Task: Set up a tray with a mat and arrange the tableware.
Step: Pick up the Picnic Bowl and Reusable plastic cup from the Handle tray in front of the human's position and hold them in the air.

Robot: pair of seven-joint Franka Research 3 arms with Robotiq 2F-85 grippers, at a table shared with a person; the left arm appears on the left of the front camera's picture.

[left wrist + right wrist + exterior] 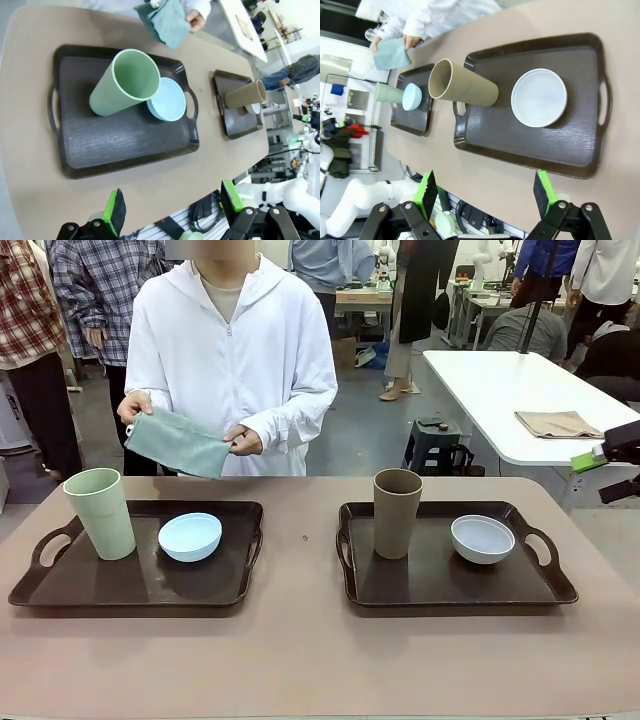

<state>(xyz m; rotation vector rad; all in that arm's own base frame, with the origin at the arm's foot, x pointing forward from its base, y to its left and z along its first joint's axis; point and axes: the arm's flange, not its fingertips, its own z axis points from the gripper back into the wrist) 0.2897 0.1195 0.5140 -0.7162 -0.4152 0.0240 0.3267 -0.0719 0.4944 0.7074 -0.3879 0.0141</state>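
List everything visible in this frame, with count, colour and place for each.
table: one, tan, between robot and person
left tray: one, dark brown, on the table's left half
right tray: one, dark brown, on the table's right half
pale green tumbler: one, upright at the left end of the left tray
light blue bowl: one, on the left tray, right of that tumbler
brown tumbler: one, upright at the left end of the right tray
white bowl: one, on the right tray, right of that tumbler
mat: one, dull green, held above the table's far edge
person's hands: two, holding the mat
left end effector: open, at the table's near edge
right end effector: open, raised at the table's right end
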